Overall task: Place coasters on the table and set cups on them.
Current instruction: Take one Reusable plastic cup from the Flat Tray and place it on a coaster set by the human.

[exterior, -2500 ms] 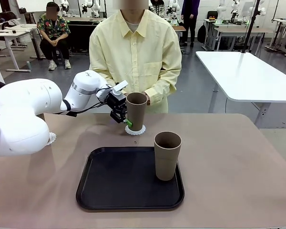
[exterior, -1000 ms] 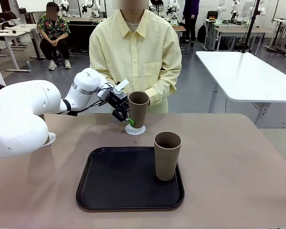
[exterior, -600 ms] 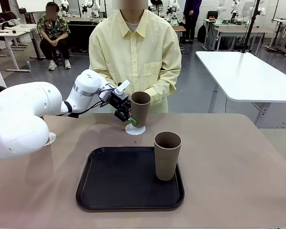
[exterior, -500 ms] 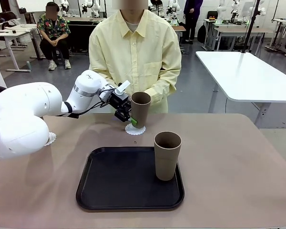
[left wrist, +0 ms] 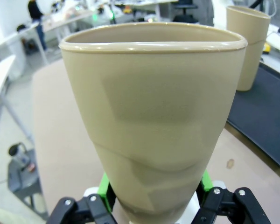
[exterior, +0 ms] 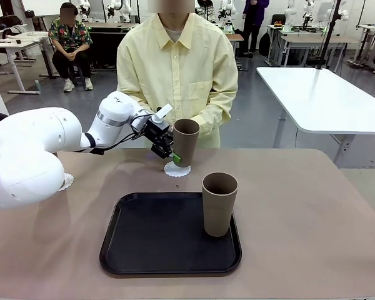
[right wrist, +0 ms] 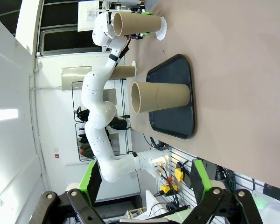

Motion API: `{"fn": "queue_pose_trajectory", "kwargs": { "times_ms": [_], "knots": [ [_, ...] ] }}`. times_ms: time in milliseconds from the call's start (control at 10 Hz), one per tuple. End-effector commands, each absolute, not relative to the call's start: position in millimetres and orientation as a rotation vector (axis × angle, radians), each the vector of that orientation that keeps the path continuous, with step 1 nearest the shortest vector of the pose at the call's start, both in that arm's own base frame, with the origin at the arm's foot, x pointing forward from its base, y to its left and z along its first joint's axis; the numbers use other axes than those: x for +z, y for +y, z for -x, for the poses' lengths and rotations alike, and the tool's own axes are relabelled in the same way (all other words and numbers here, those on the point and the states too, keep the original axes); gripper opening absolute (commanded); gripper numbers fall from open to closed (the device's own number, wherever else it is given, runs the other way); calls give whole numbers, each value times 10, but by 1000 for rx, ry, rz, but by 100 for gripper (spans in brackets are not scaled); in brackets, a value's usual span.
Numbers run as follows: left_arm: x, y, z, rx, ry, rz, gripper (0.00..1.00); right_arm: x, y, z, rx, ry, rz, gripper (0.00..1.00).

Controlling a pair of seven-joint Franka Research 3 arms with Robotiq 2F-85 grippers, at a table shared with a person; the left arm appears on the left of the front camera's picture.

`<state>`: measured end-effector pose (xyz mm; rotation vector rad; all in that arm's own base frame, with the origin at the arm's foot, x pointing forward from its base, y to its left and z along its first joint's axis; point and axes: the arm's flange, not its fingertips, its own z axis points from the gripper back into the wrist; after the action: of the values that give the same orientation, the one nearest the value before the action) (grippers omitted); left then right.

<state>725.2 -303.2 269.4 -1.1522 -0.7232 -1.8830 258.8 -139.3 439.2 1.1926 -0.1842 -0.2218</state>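
You see one cup [exterior: 185,142] clamped low on its wall by the left gripper [exterior: 173,156], a little tilted, its base over a coaster [exterior: 177,169] at the far side of the surface [exterior: 312,212]; if base and coaster touch, I cannot tell. In your left wrist view the green pads [left wrist: 104,186] press both sides of this cup. A second cup [exterior: 219,203] stands upright in the right part of the black tray [exterior: 144,250], near the middle. Another coaster [exterior: 68,181] lies at the left, partly behind the arm. Your right gripper [right wrist: 142,184] is wide apart and holds nothing
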Motion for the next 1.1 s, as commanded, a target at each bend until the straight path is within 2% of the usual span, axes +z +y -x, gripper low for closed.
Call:
{"fn": "queue_pose_trajectory", "kwargs": {
  "times_ms": [0,1000],
  "knots": [
    [2750,-3079,-7559,-1849,-687,1180,81,4392,-1399,-2592,-220,-184,-1205,100],
    [2709,-3038,-7495,-1838,-655,1199,81,4392,-1399,-2592,-220,-184,-1205,100]
  ]
}}
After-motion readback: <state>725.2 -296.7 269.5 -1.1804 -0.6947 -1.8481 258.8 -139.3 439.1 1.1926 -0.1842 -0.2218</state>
